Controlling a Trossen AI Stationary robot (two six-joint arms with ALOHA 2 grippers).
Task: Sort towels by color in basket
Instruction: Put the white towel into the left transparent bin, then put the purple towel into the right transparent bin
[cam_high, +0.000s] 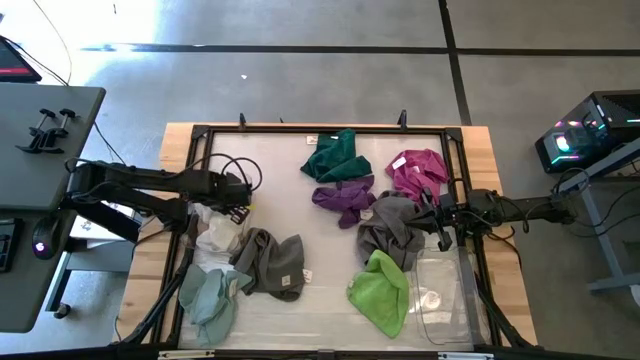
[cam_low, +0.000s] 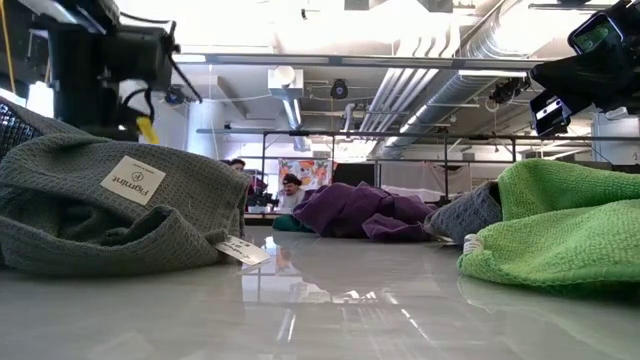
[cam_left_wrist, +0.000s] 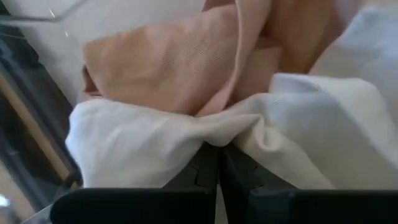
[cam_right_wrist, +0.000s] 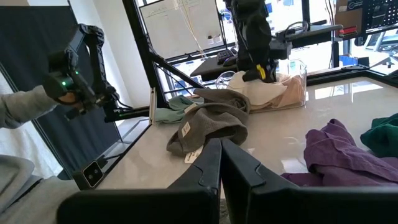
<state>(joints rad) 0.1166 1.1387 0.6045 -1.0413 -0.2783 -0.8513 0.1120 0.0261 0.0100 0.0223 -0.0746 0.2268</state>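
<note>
My left gripper (cam_high: 238, 200) (cam_left_wrist: 216, 149) points down into a heap of a white towel (cam_left_wrist: 137, 143) and a pale pink towel (cam_left_wrist: 168, 68) at the table's left side, shut on the white one. My right gripper (cam_high: 434, 216) (cam_right_wrist: 219, 146) hangs shut and empty above a grey towel (cam_high: 390, 232). Loose on the table lie a dark green towel (cam_high: 335, 156), a magenta one (cam_high: 418, 170), a purple one (cam_high: 345, 196), a lime green one (cam_high: 383, 292), a second grey one (cam_high: 272, 262) and a pale teal one (cam_high: 210, 302). My left gripper pinches a gathered fold of the white towel (cam_left_wrist: 214, 138) between its two shut fingers, coming from above and pointing down. Creases run out from the fingertips. The towel rests on the heap with the pale pink towel, and its sides bulge up around the fingers (cam_left_wrist: 245, 171).
A black frame (cam_high: 300, 130) runs round the white table top. A clear container (cam_right_wrist: 303, 73) holds the white and pink heap; another clear container (cam_high: 440, 300) sits beside the lime green towel. A person's grey sleeve (cam_right_wrist: 25, 109) shows beyond the table's edge.
</note>
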